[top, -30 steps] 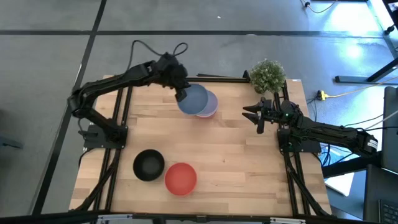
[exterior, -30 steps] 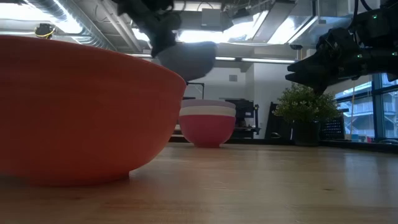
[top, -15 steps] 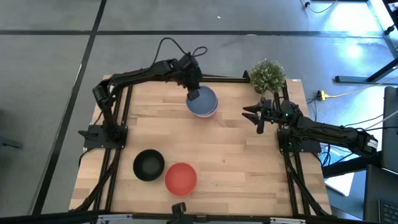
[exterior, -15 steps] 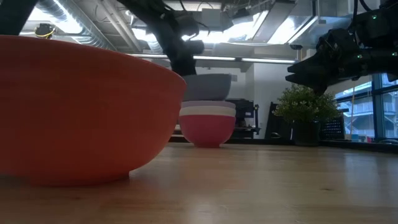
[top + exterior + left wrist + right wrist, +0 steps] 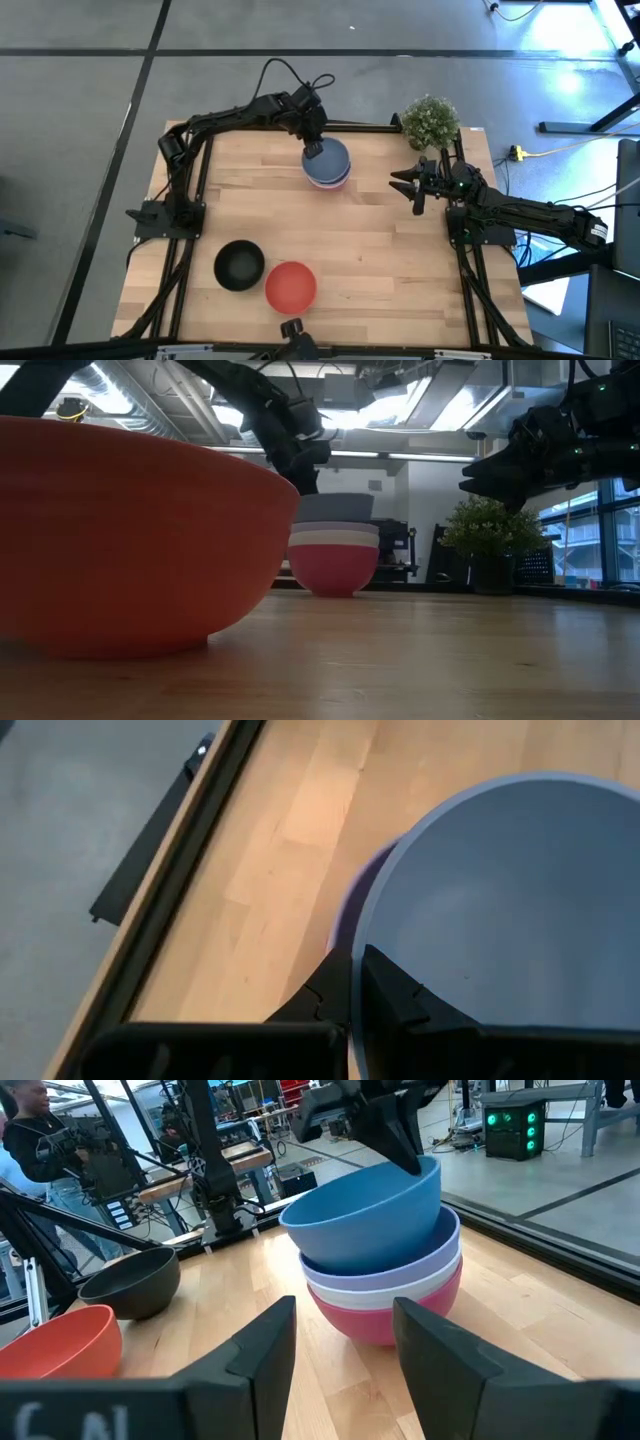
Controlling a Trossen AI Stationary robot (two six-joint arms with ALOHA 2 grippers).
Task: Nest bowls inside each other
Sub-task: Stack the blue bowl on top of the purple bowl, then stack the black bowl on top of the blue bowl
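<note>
The left gripper pinches the rim of the blue bowl — 1 finger inside the rim, the other outside. That bowl sits tilted atop a stack of 3: lavender bowl, white bowl, crimson-pink bowl, at the table's far side. The black bowl and red-orange bowl rest side by side near the front edge. The right gripper hovers beside the potted plant, jaws spread — holding nothing.
</note>
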